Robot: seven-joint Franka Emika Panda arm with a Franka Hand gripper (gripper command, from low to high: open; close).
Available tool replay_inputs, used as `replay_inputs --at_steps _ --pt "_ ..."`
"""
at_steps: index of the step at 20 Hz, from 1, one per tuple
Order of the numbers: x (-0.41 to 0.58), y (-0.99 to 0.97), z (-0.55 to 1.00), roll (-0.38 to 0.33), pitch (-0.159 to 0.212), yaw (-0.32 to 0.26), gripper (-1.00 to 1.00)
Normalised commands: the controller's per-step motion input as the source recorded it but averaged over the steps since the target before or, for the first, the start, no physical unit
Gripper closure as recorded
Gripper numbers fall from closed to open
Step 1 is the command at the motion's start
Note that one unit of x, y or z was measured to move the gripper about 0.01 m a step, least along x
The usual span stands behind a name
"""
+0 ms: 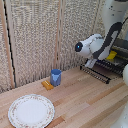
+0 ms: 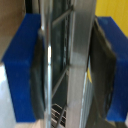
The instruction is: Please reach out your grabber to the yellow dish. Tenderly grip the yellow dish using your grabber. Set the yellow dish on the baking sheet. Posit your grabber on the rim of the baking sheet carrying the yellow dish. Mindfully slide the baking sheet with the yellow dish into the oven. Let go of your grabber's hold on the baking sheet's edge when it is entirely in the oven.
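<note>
My grabber is at the near rim of the dark ribbed baking sheet, which sticks out of the oven at the exterior view's right. The yellow dish sits on the sheet, close to the oven mouth. In the wrist view my grabber has its blue fingers shut on either side of the sheet's grey metal rim. A patch of the yellow dish shows behind the rim. How deep the sheet sits in the oven is hidden by the arm.
A blue cup and a small orange block stand on the wooden table by the wicker back wall. A large white floral-rimmed plate lies at the front on the exterior view's left.
</note>
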Motion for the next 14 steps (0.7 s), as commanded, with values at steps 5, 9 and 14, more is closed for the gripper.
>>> replay_inputs --at_steps 5,9,14 --pt "0.085 -0.79 -0.01 0.083 -0.003 0.001 1.00" --pt "0.076 -0.85 0.19 0.126 -0.006 0.044 1.00" --pt "0.118 -0.79 0.38 0.135 -0.022 0.060 1.00"
